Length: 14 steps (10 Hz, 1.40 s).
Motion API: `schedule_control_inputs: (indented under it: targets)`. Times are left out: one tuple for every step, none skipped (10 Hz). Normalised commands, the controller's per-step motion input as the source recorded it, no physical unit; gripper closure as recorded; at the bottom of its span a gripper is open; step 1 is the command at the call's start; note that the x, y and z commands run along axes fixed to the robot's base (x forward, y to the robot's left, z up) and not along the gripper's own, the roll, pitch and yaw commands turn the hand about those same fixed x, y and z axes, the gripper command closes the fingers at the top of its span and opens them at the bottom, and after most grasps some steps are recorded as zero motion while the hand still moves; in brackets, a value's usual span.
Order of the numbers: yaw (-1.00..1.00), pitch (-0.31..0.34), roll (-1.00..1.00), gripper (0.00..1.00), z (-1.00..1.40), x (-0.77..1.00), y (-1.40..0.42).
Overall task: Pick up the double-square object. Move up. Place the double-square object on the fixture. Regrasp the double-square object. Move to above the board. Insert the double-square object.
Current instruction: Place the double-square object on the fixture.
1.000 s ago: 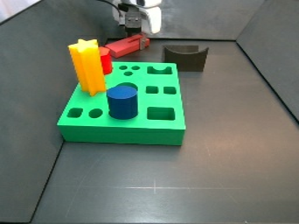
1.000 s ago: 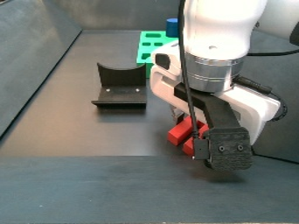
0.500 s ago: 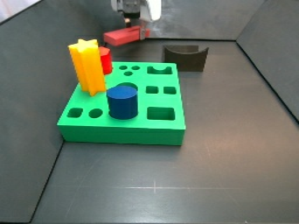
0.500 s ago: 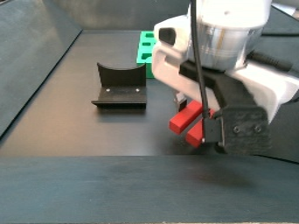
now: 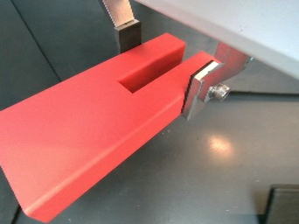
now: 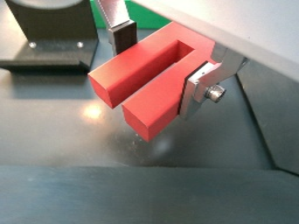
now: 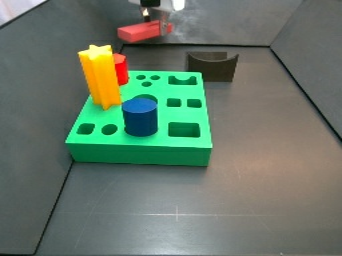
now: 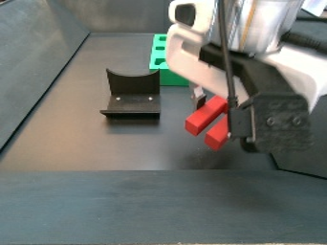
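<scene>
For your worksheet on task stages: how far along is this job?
Done: the gripper has picked up the double-square object, which hangs clear of the floor in a side view. In hand: moving up. Left: placing on the empty fixture, regrasping, inserting into the board.

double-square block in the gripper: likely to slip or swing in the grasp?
Probably stiff: the double-square object is a solid-looking block with crisp edges. The gripper pinches it at the notched end, so the long body overhangs and might pivot if bumped. Its faces look smooth in a wrist view, so some slip is possible.
</scene>
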Motion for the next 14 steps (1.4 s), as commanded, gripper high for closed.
schedule_control_inputs:
  targets:
    - [0.0,0.067,0.04,1.0,1.0,-0.02,-0.01]
    - [0.0,0.086,0.06,1.0,1.0,-0.02,-0.01]
    - [0.02,0.107,0.08,1.0,1.0,-0.02,-0.01]
    - [0.02,0.115,0.09,1.0,1.0,-0.02,-0.02]
    - [0.02,0.115,0.09,1.0,1.0,-0.03,-0.02]
    - [0.02,0.105,0.08,1.0,1.0,-0.03,-0.02]
    - [0.01,0.095,0.07,1.0,1.0,-0.03,-0.02]
    - [0.02,0.092,0.07,1.0,0.9,-0.03,-0.01]
    - [0.02,0.092,0.07,1.0,0.74,-0.02,-0.01]
    - [0.02,0.097,0.07,1.0,0.66,-0.02,-0.01]
    - [0.02,0.101,0.07,1.0,0.49,-0.02,-0.01]
    - [0.02,0.105,0.07,1.0,0.37,-0.01,0.0]
    - [0.02,0.111,0.06,1.0,0.24,0.0,0.0]
    - [1.0,0.127,-0.03,1.0,0.02,0.91,-1.0]
